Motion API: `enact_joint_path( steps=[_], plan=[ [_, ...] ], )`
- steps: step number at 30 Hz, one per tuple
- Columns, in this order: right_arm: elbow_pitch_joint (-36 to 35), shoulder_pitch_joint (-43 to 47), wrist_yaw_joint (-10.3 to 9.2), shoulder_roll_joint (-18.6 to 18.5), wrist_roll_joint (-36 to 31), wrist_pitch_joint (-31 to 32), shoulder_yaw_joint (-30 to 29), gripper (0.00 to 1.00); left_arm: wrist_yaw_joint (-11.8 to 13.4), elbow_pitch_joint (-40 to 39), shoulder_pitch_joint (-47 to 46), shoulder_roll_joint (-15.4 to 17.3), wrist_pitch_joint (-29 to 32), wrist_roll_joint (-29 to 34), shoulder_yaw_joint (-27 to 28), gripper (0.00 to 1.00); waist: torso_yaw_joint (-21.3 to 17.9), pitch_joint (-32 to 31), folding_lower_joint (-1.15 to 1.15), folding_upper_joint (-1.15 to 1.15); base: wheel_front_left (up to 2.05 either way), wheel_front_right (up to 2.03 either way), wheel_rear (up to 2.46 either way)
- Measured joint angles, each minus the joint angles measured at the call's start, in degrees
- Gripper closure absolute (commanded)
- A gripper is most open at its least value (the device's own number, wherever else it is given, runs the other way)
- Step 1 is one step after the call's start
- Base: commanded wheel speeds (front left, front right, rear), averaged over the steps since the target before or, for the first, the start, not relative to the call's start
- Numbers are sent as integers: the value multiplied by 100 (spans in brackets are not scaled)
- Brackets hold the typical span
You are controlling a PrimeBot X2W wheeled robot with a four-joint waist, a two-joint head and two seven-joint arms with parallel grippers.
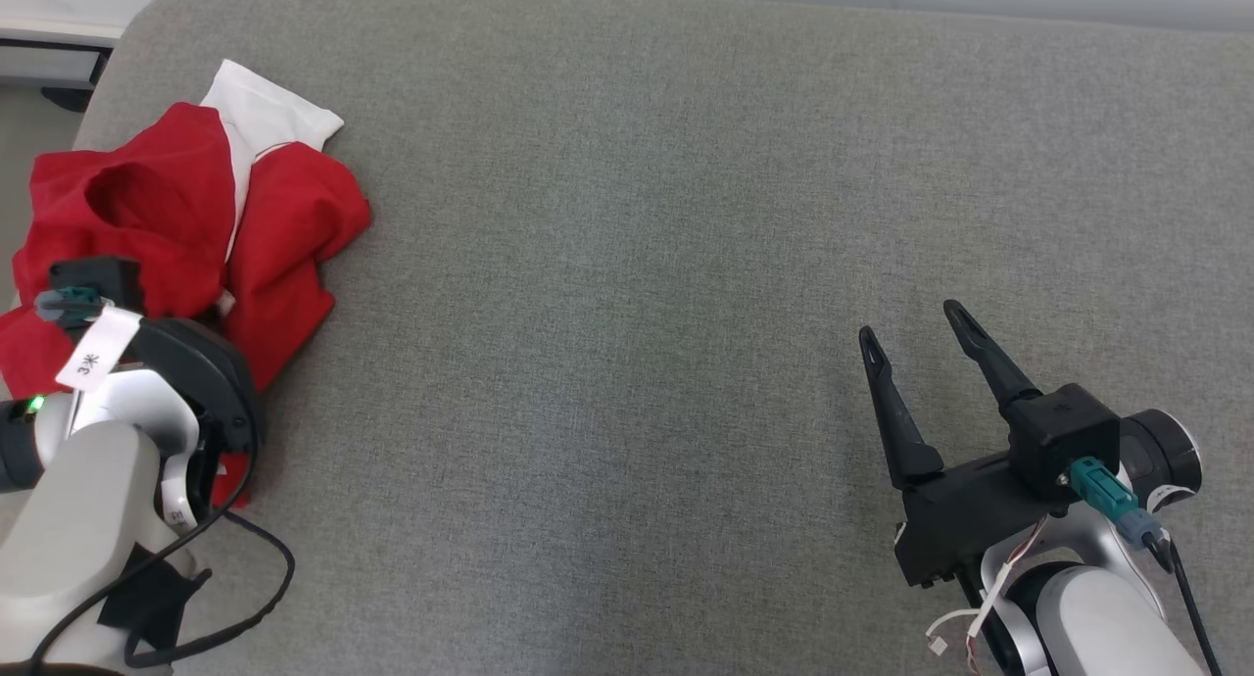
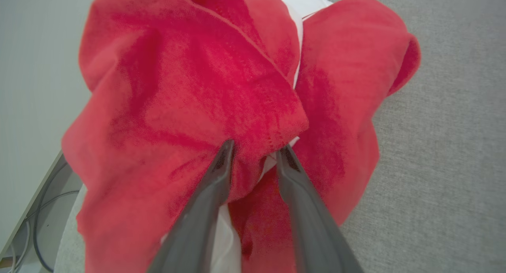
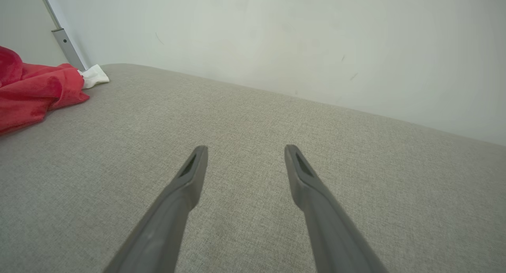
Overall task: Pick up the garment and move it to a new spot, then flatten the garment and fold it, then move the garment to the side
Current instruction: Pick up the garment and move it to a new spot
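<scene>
Down at the near right, the right gripper (image 1: 911, 323) hangs over bare grey upholstered surface (image 1: 627, 265), its two dark fingers spread wide, nothing between them. Over on the near left, the left gripper (image 2: 256, 148) is nosed into the red garment (image 2: 178, 87), fingers still apart and closing about a bunched fold of the cloth. The garment lies crumpled at the far left corner of the surface, a white panel poking out at its far edge. Beyond, a pale wall (image 3: 276, 35).
</scene>
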Motion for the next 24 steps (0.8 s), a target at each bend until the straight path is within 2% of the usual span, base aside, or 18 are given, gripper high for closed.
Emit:
enact_joint_path(
  steps=[1,6,12,17,24],
  plan=[
    [-1,-6,0,0,0,19,-3,0,0,54,-12,-2,-1,55,35,100,-4,15,0,0,0,0,0],
    [0,-56,-1,0,0,86,-15,0,0,259,-112,-12,-69,169,132,100,15,30,0,0,0,0,0],
    [102,-88,-9,1,9,100,-101,0,0,348,-307,-334,-291,216,178,100,96,-68,-1,0,0,0,0],
    [311,-95,-10,64,92,80,-126,0,1,303,-494,-383,-544,218,445,100,137,-266,-1,0,0,0,0],
    [639,-65,-34,201,178,-68,-210,0,0,-131,-893,-536,-976,443,198,100,139,-685,-1,0,0,0,0]
  ],
)
